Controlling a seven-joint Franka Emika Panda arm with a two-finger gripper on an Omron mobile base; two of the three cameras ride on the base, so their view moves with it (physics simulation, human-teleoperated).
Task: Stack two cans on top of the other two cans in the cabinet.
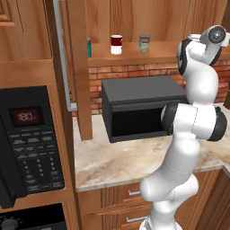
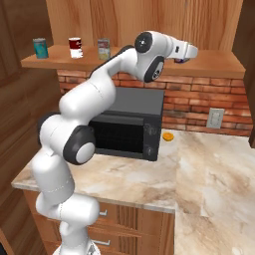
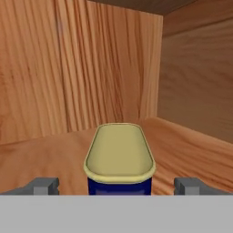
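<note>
Closely, dark blue can [image 3: 119, 169] between spread claw [image 3: 117, 186] tips, base cut off.

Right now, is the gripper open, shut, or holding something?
Gripper: open, holding nothing. Its fingers stand apart on either side of the dark blue can on the cabinet shelf, not touching it.

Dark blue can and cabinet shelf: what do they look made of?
Dark blue can: probably metal tin, with a matte pale-yellow top whose raised rim suggests a pressed lid; rendering leaves it open. Cabinet shelf: wood, warm brown with visible grain, low sheen. The gripper has open fingers on either side of the can.
</note>
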